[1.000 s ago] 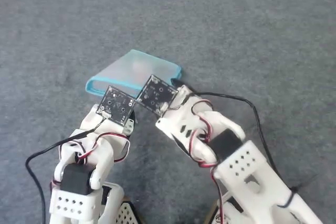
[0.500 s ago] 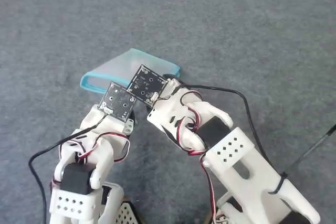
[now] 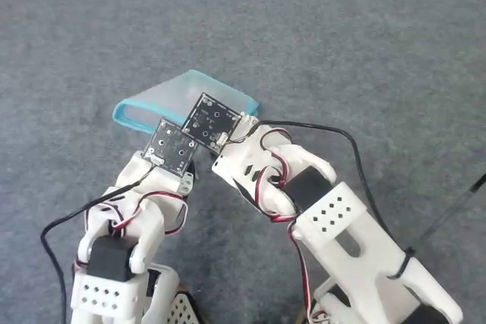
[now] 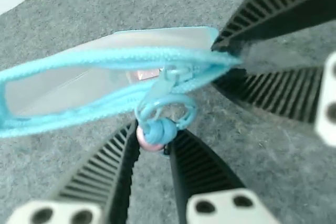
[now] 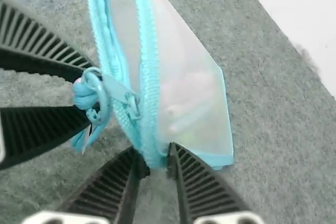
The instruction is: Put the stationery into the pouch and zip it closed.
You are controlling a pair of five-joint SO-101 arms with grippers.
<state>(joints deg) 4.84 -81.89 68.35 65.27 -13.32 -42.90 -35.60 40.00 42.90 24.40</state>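
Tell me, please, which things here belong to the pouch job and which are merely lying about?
Belonging to the job:
pouch
zipper pull, pinched by the left gripper
stationery, faintly visible inside the pouch
right gripper, clamped on the pouch's zipper end

Just there:
grey mat
black cable trailing from an arm

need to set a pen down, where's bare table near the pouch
Bare table beyond the pouch to the far edge, and right of the black cable. Crowded at the pouch's near end: left gripper and right gripper hold it.
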